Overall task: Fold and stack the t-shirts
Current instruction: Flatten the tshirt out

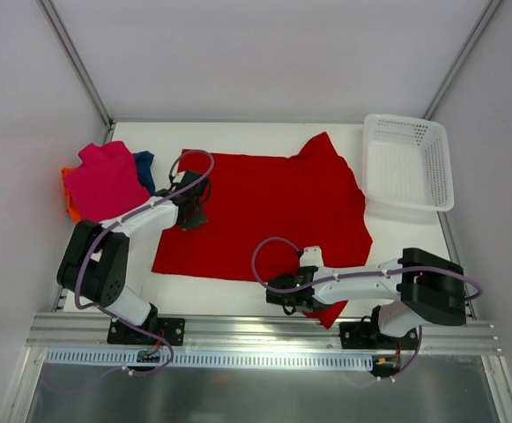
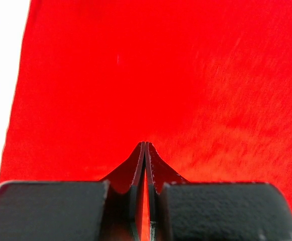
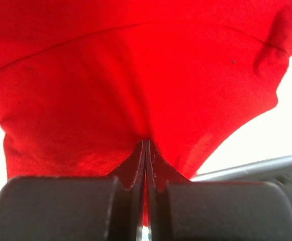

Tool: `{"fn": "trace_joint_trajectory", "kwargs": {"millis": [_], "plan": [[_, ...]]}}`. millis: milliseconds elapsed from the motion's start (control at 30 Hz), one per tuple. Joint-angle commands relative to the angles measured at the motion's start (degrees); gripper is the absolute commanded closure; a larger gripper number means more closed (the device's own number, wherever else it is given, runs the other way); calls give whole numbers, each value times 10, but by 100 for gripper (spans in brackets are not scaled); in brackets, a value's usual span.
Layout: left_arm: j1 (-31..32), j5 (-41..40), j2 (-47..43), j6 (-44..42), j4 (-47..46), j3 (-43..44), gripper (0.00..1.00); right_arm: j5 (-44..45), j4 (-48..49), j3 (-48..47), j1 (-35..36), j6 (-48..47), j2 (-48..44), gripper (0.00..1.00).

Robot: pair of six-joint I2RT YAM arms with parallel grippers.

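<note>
The left tool [image 2: 144,145] is pressed together, tips on the left edge of the red t-shirt [image 1: 264,211]; I cannot tell if cloth is caught. The right tool [image 3: 146,143] is pinching a bunched sleeve of that shirt at the near edge of the counter [image 1: 203,295]. The shirt lies spread across the middle, with bare counter showing beside its near left corner. At the far left edge a magenta t-shirt [image 1: 106,176] lies heaped on an orange t-shirt [image 1: 69,201] and a dark blue t-shirt [image 1: 144,167]. The white mesh basket [image 1: 441,167] sits at the far right corner, just beside the shirt's far sleeve.
</note>
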State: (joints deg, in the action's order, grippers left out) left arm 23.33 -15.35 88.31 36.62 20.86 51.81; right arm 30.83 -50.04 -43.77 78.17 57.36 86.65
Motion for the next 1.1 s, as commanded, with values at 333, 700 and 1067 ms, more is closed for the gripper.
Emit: {"fn": "trace_joint_trajectory", "kwargs": {"millis": [333, 700, 1067], "plan": [[5, -17, -82, -29, 37, 63, 100, 122, -132, -120, 42, 15, -46, 15], [-56, 30, -28, -88, 67, 267, 57, 128, 97, -258, -171, -355, -154, 8], [-144, 48, 133, -94, 81, 366, 12, -125, 190, -409, -491, -522, 30, 8]]}}
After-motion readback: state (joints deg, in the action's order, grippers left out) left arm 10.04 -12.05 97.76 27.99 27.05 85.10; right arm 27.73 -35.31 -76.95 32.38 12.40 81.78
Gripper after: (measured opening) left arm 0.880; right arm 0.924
